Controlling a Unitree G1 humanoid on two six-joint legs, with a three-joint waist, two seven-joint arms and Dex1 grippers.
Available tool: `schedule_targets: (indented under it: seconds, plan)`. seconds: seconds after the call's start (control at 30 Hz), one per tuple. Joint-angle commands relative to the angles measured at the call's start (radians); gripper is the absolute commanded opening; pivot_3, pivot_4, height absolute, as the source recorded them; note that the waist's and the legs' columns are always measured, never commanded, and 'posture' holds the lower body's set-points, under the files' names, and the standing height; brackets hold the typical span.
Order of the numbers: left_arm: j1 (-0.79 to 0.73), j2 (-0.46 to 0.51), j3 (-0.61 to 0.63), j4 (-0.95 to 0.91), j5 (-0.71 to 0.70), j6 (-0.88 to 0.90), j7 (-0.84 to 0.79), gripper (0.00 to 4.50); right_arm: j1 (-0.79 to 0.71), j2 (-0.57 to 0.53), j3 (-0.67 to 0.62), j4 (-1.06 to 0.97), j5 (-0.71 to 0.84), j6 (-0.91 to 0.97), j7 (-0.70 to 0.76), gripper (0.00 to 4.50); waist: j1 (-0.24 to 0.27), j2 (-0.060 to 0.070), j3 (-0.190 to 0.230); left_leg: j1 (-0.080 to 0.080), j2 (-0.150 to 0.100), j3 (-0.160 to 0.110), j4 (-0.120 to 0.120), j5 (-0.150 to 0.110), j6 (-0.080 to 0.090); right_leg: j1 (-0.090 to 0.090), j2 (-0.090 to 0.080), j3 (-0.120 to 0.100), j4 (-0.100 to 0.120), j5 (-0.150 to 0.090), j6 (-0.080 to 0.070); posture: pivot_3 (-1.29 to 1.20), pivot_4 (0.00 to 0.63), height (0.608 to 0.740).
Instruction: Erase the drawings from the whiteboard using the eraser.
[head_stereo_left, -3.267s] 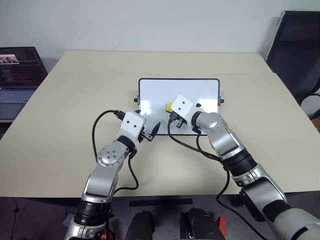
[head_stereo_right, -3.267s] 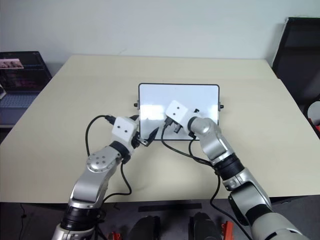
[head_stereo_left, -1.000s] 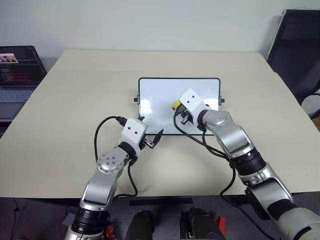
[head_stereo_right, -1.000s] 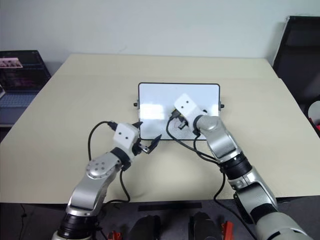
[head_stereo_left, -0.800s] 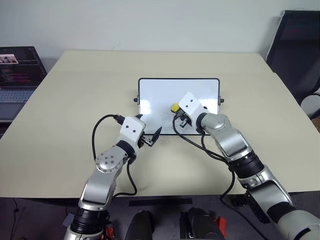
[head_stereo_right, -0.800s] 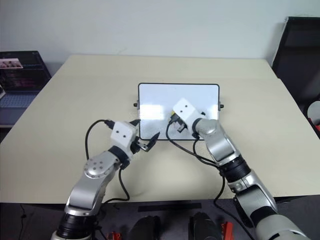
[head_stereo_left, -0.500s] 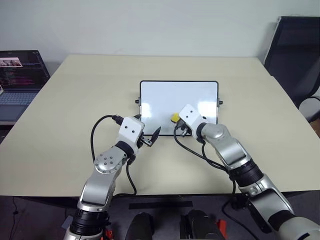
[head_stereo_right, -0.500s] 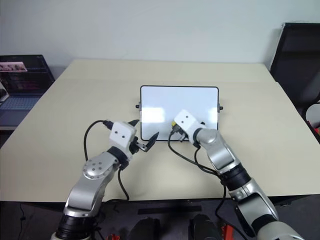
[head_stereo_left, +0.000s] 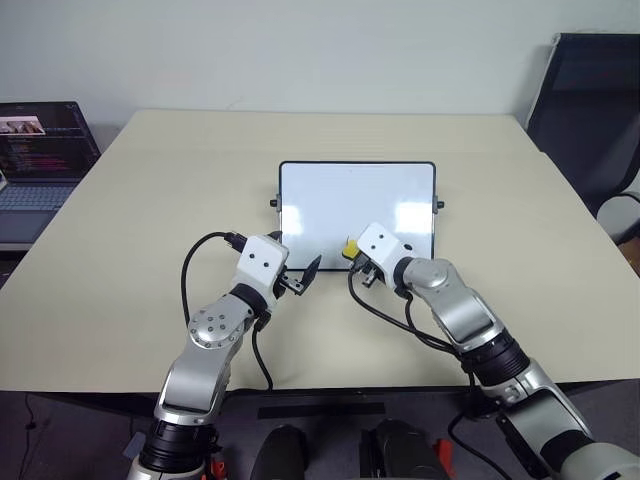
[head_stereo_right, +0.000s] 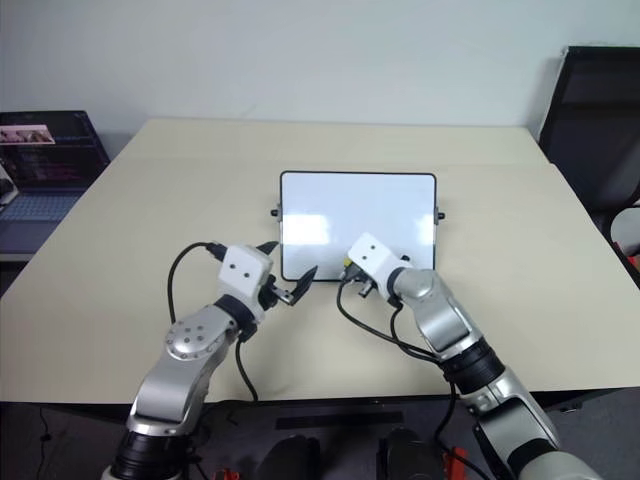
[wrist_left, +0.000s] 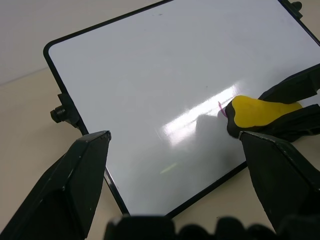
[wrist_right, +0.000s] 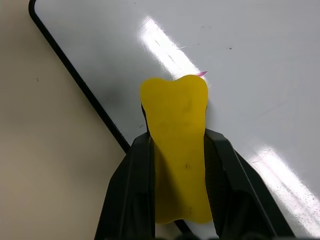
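On the table, head view: whiteboard lies flat on table; right gripper at its near edge, clamped on eraser; left gripper by its near left corner, fingers apart; laptop far left
Left wrist view: eraser on board; reddish mark touching its tip
Right wrist view: fingers pinch eraser; near board's edge

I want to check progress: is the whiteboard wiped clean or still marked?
Still marked: a small reddish trace remains on the whiteboard beside the eraser.
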Motion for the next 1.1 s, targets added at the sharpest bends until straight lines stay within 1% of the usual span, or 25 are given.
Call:
schedule_targets:
  seconds: [0.03, 0.1, 0.2, 0.23, 0.43, 0.53, 0.63, 0.7, 0.93, 1.1]
  plan:
    - [-0.02, 0.004, 0.006, -0.031, -0.004, -0.012, -0.004, 4.5, -0.08, -0.003, -0.079, -0.042, -0.009, 0.026, -0.029, 0.97, 0.0, 0.0, 0.001, -0.001, 0.0, 0.0, 0.0, 0.0, 0.0, -0.001, 0.0, 0.0, 0.0, 0.0, 0.0, 0.0, 0.15, 0.74]
    - [-0.025, 0.003, 0.005, -0.025, -0.004, -0.014, -0.006, 4.5, -0.127, 0.017, -0.092, -0.05, -0.002, 0.035, -0.036, 0.97, 0.0, 0.0, 0.001, -0.003, 0.0, 0.0, 0.0, 0.0, 0.0, -0.004, 0.0, 0.0, 0.0, 0.0, 0.0, 0.0, 0.15, 0.74]
    - [-0.033, 0.001, -0.001, -0.018, -0.003, -0.016, -0.007, 4.5, -0.17, 0.05, -0.102, -0.041, 0.004, 0.034, -0.049, 0.97, -0.001, 0.0, 0.001, -0.011, 0.0, 0.0, -0.001, 0.0, 0.0, -0.012, 0.001, 0.0, 0.0, 0.001, -0.001, 0.0, 0.15, 0.74]
    - [-0.036, -0.001, -0.003, -0.016, -0.003, -0.016, -0.007, 4.5, -0.179, 0.062, -0.098, -0.033, 0.003, 0.028, -0.051, 0.97, -0.001, 0.0, 0.001, -0.012, 0.0, -0.001, -0.002, -0.001, -0.001, -0.012, 0.001, -0.001, 0.001, 0.003, -0.004, 0.0, 0.15, 0.74]
    - [-0.041, -0.001, -0.004, -0.012, -0.005, -0.017, -0.008, 4.5, -0.188, 0.084, -0.064, 0.061, -0.023, -0.037, -0.055, 0.97, 0.006, 0.0, 0.001, -0.029, -0.001, -0.002, -0.002, -0.002, -0.004, -0.027, 0.0, -0.001, 0.0, 0.002, -0.003, 0.0, 0.15, 0.74]
    - [-0.028, 0.0, -0.003, -0.024, -0.006, -0.014, -0.006, 4.5, -0.18, 0.069, -0.019, 0.13, -0.052, -0.085, -0.043, 0.97, 0.006, 0.0, 0.001, -0.03, -0.001, -0.002, -0.002, -0.003, -0.004, -0.028, -0.001, -0.002, -0.001, 0.002, -0.003, 0.0, 0.15, 0.74]
    - [-0.008, 0.003, 0.004, -0.046, -0.007, -0.005, -0.001, 4.5, -0.173, 0.049, 0.027, 0.153, -0.087, -0.109, -0.015, 0.97, 0.003, 0.0, 0.001, -0.027, -0.001, -0.002, -0.001, -0.003, -0.003, -0.027, 0.0, -0.002, 0.001, 0.002, -0.003, 0.0, 0.15, 0.74]
    - [0.005, 0.004, 0.008, -0.059, -0.006, 0.001, 0.003, 4.5, -0.168, 0.04, 0.051, 0.155, -0.106, -0.124, 0.002, 0.97, 0.003, 0.0, 0.001, -0.025, -0.001, -0.001, -0.001, -0.002, -0.003, -0.024, 0.001, -0.001, 0.002, 0.002, -0.004, 0.0, 0.15, 0.74]
    - [0.042, -0.002, 0.005, -0.1, -0.004, 0.021, 0.013, 4.5, -0.122, 0.016, 0.118, 0.137, -0.176, -0.174, 0.041, 0.97, 0.003, -0.001, 0.0, -0.024, -0.001, -0.001, 0.0, -0.002, -0.003, -0.024, 0.001, -0.001, 0.002, 0.002, -0.003, 0.0, 0.15, 0.74]
    - [0.043, -0.009, 0.0, -0.106, -0.005, 0.03, 0.017, 4.5, -0.064, 0.0, 0.156, 0.097, -0.205, -0.171, 0.086, 0.97, 0.003, -0.001, 0.0, -0.024, -0.001, -0.001, 0.0, -0.002, -0.003, -0.024, 0.001, -0.001, 0.002, 0.002, -0.003, 0.0, 0.15, 0.74]
